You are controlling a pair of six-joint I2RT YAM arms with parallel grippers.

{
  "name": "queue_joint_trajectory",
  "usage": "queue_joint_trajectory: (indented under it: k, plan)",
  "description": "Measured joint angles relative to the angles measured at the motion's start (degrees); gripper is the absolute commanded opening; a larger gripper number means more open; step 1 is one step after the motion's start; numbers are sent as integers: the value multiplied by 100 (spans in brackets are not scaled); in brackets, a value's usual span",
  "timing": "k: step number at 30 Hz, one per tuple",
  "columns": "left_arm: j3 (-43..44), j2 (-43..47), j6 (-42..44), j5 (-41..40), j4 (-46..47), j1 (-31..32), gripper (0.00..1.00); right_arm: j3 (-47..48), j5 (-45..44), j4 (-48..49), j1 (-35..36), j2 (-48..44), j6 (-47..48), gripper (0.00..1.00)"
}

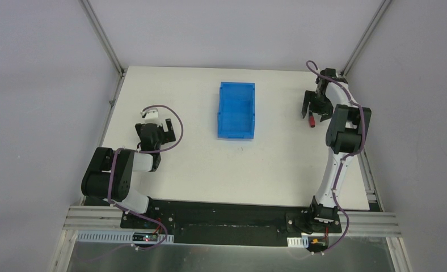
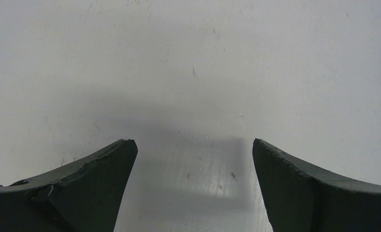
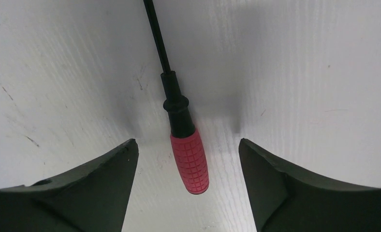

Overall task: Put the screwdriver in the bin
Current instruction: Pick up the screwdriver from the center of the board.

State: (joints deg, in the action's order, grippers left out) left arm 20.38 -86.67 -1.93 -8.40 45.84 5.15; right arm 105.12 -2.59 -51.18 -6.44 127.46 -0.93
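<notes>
The screwdriver (image 3: 188, 159) lies flat on the white table, its red ribbed handle towards the camera and its dark shaft running away. My right gripper (image 3: 187, 145) hovers low over it, open, a finger on each side of the handle with a gap to both. In the top view the right gripper (image 1: 315, 111) is at the table's far right and the red handle (image 1: 312, 121) shows just below it. The blue bin (image 1: 237, 110) stands open-topped at the table's middle back, well left of the screwdriver. My left gripper (image 2: 193, 145) is open over bare table at the left (image 1: 165, 128).
A frame post (image 1: 103, 35) rises at the back left corner and another (image 1: 364, 37) at the back right, close behind the right arm. The table's right edge (image 1: 362, 164) runs just beside that arm. A black base plate (image 1: 227, 218) spans the near edge.
</notes>
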Motion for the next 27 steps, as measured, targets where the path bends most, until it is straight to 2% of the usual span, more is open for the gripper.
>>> queue_joint_trajectory:
  k: [8,20,27]
  plan:
    - [0,0,0,0,0,0,99,-4,68,20,0,140,-2,67]
    - [0,0,2,0,0,0,99,-42,70,138,33,140,7,19]
    - [0,0,0,0,0,0,99,-105,68,199,39,87,24,15]
